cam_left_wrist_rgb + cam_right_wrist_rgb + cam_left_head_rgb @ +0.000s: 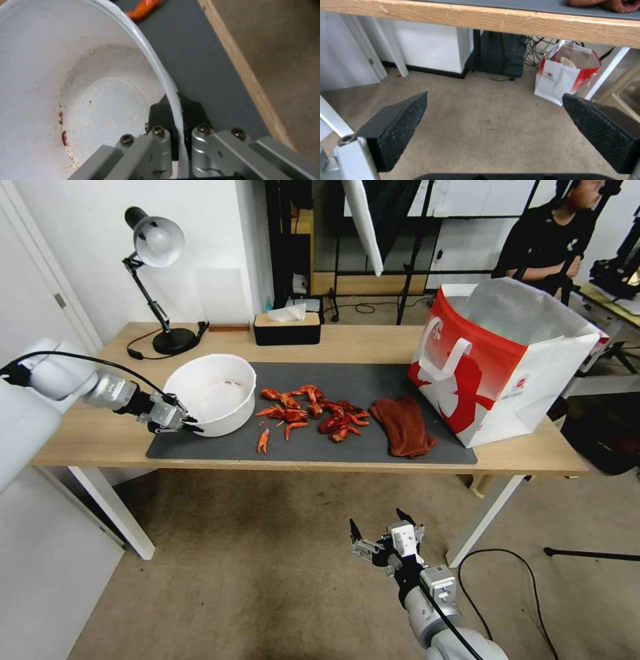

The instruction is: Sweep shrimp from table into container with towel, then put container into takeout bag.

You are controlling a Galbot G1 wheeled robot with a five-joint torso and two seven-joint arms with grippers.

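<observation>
Right gripper: the right gripper is held out over the carpet in front of the table, at about the height of its top, its two black pads spread wide with nothing between them.
Left gripper: the left gripper is at the near left part of the grey mat; in the left wrist view its jaws are pressed onto the rim of the container, one pad inside the wall and one outside.
Container: the white bowl sits on the mat's left end, tipped a little toward the pile as far as the head view lets me judge; it holds stains and crumbs, no shellfish.
Shrimp: the shrimp lie scattered on the mat just right of the bowl, one stray piece nearer the front edge.
Towel: the towel lies crumpled on the mat between the pile and the bag, untouched.
Takeout bag: the takeout bag stands open at the right end of the table.
Back of table: a desk lamp and a black tissue box.
Doing the step well: I would keep the rim pinch firm and the bowl's mouth low toward the pile, so pieces swept by the cloth slide in instead of pushing the bowl away.
</observation>
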